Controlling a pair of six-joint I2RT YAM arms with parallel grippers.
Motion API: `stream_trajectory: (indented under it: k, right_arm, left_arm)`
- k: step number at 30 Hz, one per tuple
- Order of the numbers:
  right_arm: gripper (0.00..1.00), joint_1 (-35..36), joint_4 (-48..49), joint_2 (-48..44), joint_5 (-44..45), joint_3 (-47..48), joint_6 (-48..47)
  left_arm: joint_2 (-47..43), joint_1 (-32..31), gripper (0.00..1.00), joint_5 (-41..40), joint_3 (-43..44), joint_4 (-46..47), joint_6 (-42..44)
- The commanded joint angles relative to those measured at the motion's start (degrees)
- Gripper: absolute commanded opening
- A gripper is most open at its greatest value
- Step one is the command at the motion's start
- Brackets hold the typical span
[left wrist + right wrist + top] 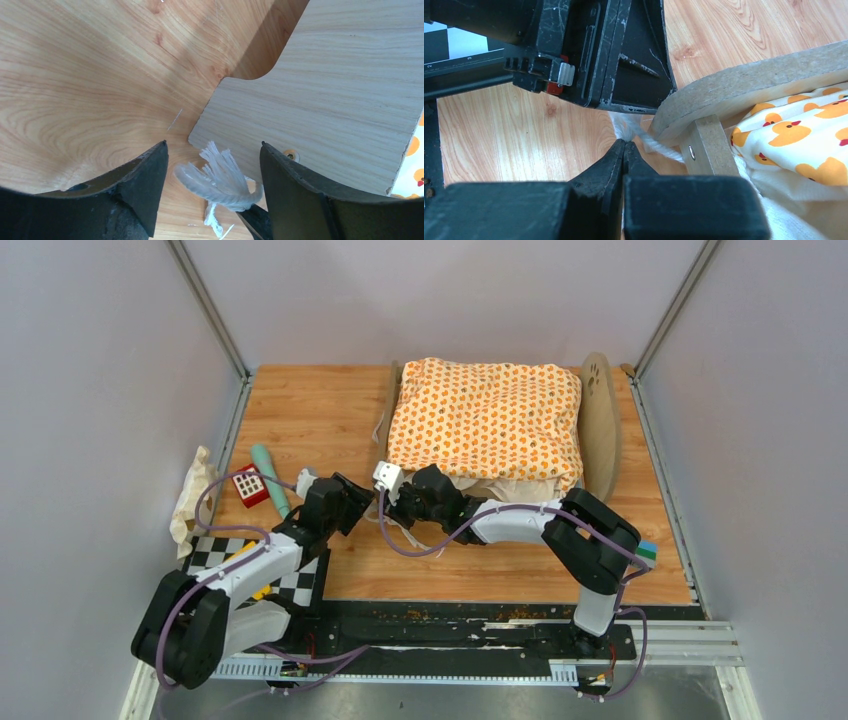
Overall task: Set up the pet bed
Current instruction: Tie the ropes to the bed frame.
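Pet bed point(600, 425) at the back of the surface point(300, 420), duck-print cushion point(485, 420) on it, my left fingers point(353, 501) spread wide around a frayed tie end point(220, 175), my right fingers point(624, 150) pinched shut on a white cord point(659, 145)

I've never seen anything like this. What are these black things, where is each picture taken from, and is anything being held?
These are two robot arms, the left arm and the right arm, bolted to a wooden table. The wide picture looks down from above. The two close-ups come from cameras on the wrists, so each shows its own black jaws. On the table stands a pet bed with an orange cushion on it. To the left lie a crumpled cloth, a red block, a teal stick and a checkerboard. The right jaws are shut on a white tie beside the bed's end board. The left jaws stand open around a frayed cord end, not gripping it.
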Motion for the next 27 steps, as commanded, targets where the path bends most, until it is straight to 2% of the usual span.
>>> stream_trajectory:
  k: [1,6,13,17,20,23,27]
  right_arm:
    - [0.0,0.15,0.68,-0.08,-0.27,1.41,-0.77]
    - [0.0,0.15,0.67,-0.13,-0.08,1.48,-0.77]
    - [0.0,0.14,0.59,-0.12,0.09,1.39,-0.78]
    - [0.0,0.1,0.41,-0.21,0.31,1.28,-0.87]
    - [0.0,0.12,0.19,-0.55,0.46,1.16,-0.95]
    - [0.01,0.15,-0.85,-1.52,0.73,1.06,-0.9]
    - [0.21,0.1,-2.53,-4.51,2.34,-0.64,0.36]
  left_arm:
    - [1.05,-0.14,0.72,2.45,1.43,5.26,-0.82]
    - [1.63,-0.13,0.62,3.68,0.97,6.85,-1.08]
    - [2.01,-0.13,0.4,4.07,0.21,8.65,-1.44]
    - [2.61,-0.16,0.22,4.69,0.25,9.7,-1.61]
    - [2.72,-0.13,0.0,4.67,0.29,9.68,-1.53]
    - [2.25,-0.15,0.0,3.81,0.42,8.19,-1.18]
    - [1.28,-0.14,0.0,2.68,0.29,7.17,-0.41]
